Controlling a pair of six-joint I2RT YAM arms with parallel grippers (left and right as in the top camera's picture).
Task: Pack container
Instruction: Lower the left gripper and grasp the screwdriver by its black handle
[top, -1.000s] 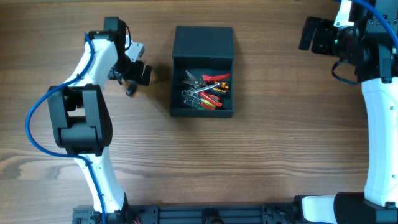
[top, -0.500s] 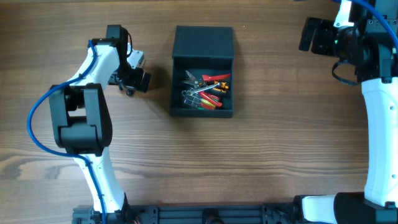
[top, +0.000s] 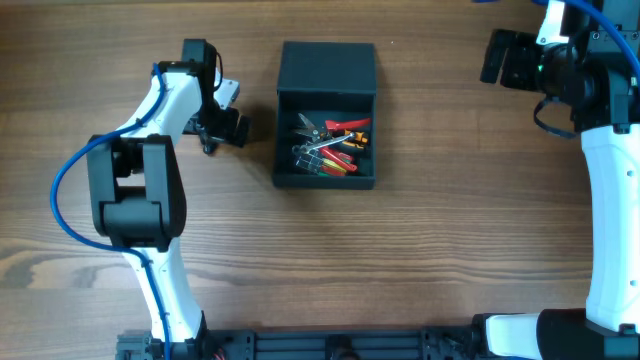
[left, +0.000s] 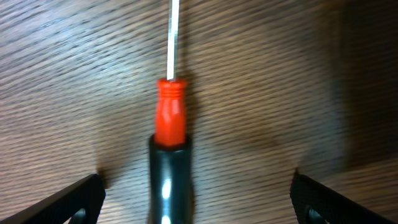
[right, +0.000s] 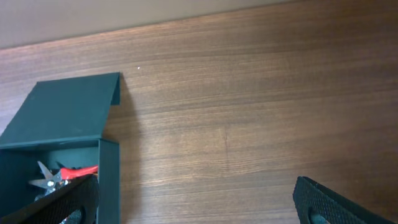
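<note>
The dark teal-grey container (top: 325, 181) sits in the middle of the table, its lid (top: 327, 68) flipped open at the far side. Several red-handled hand tools (top: 333, 142) lie inside. Left of it my left gripper (top: 218, 122) is low over the wood. In the left wrist view a screwdriver (left: 170, 118) with a red and black handle lies between the wide-apart fingers (left: 81, 196), untouched, and my left gripper (left: 198, 196) is open. My right gripper (top: 500, 55) hangs open at the far right; its wrist view shows the container (right: 68, 112) at the left.
Bare wooden tabletop (top: 420, 250) surrounds the container. The right arm's white body (top: 610, 190) runs along the right edge and the left arm's base (top: 130, 200) stands at the left. The table's far edge (right: 186, 18) shows in the right wrist view.
My left gripper has lowered a little and turned slightly. The right arm and the container have not moved.
</note>
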